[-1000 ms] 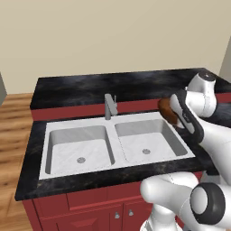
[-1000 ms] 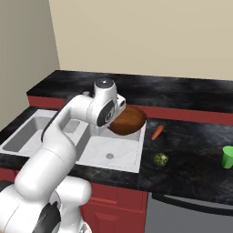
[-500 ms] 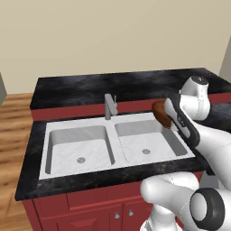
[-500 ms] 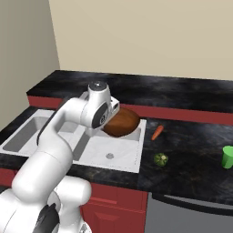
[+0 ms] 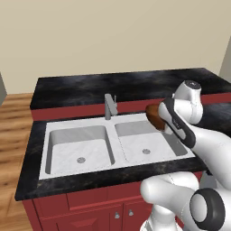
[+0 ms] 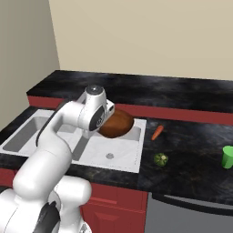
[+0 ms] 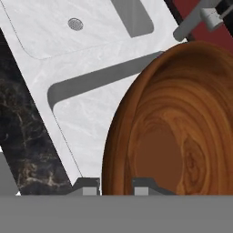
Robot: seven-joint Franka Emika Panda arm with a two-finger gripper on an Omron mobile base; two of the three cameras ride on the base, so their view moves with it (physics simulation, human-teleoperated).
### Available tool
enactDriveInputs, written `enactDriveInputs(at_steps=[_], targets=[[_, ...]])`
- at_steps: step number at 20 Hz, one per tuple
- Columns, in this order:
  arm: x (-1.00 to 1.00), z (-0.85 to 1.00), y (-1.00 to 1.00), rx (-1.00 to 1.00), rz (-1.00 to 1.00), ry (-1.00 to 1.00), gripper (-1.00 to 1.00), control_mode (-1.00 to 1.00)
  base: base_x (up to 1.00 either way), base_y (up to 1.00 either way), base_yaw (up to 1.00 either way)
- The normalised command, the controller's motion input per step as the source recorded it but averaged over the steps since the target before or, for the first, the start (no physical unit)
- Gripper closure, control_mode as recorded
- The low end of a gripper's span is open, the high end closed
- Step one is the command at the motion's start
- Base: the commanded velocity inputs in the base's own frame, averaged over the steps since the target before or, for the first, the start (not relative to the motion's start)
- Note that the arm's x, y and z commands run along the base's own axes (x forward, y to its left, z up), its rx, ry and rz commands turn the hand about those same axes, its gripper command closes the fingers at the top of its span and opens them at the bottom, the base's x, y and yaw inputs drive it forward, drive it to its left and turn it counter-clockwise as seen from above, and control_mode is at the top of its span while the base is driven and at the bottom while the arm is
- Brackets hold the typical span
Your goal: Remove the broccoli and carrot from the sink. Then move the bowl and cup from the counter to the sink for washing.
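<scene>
Right base view: counter (image 6: 191,136) carries carrot (image 6: 157,132), broccoli (image 6: 160,159) and cup (image 6: 227,156); both vegetables lie outside the sink (image 6: 119,150). The bowl (image 6: 117,124) hangs tilted above the sink's right basin, directly over it. The gripper (image 7: 116,184) pinches the bowl's rim; release appears to need only a descent.

That round reddish-brown bowl (image 7: 177,132) is clearly wood, with swirly ring grain and a soft satin sheen inside. The white-grey double sink (image 5: 90,151) looks like smooth, faintly marbled stone, matt rather than shiny, with a dull grey metal faucet (image 5: 109,106). The black countertop (image 6: 191,164) is grey-mottled polished stone, and the small green cup (image 6: 227,157) looks like plain plastic.
</scene>
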Motion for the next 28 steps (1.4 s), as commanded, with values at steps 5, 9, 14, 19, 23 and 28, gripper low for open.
enactDriveInputs(at_steps=[5,9,14,19,23,28], targets=[[0.17,-0.19,0.14,0.02,0.01,0.00,1.00,-1.00,0.00,0.00,0.00],[0.13,-0.22,0.04,0.04,0.00,0.00,1.00,-1.00,0.00,0.00,0.00],[0.08,-0.20,0.02,0.02,0.00,0.00,1.00,-1.00,0.00,0.00,0.00],[0.11,-0.23,0.05,0.00,0.00,0.00,1.00,-1.00,0.00,0.00,0.00],[0.13,-0.24,0.01,0.00,0.00,0.02,1.00,-1.00,0.00,0.00,0.00],[0.15,-0.24,0.00,0.00,-0.03,0.05,1.00,-1.00,0.00,0.00,0.00]])
